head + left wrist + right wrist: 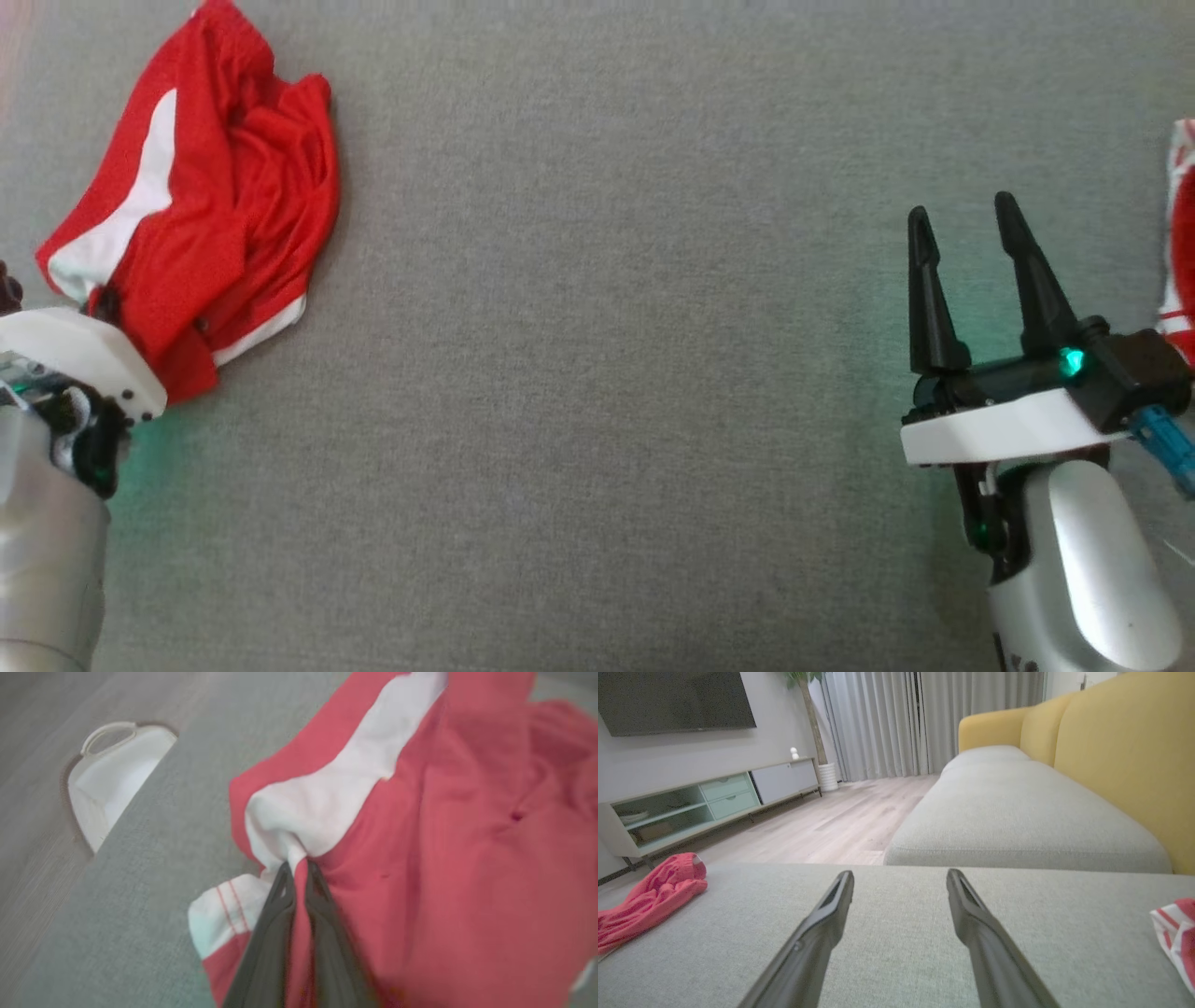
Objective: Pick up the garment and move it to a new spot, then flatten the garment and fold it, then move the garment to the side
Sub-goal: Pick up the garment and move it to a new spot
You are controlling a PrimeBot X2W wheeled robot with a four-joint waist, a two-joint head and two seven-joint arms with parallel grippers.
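A grey cushion (607, 373) carries the crumpled red-and-white garment (233, 187) at its left, where the left gripper (299, 868) is pinched tight on a fold at the garment's near edge, while the right gripper (963, 209) hovers well apart at the right, fingers spread and empty.

Red garment (252, 187) with white panels, grey cushion (607, 373), yellow sofa back (1125, 756)

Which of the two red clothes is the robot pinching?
The red garment with the white panel, on the robot's left: the left gripper is shut on a fold. The striped cloth beside the open right gripper lies untouched.
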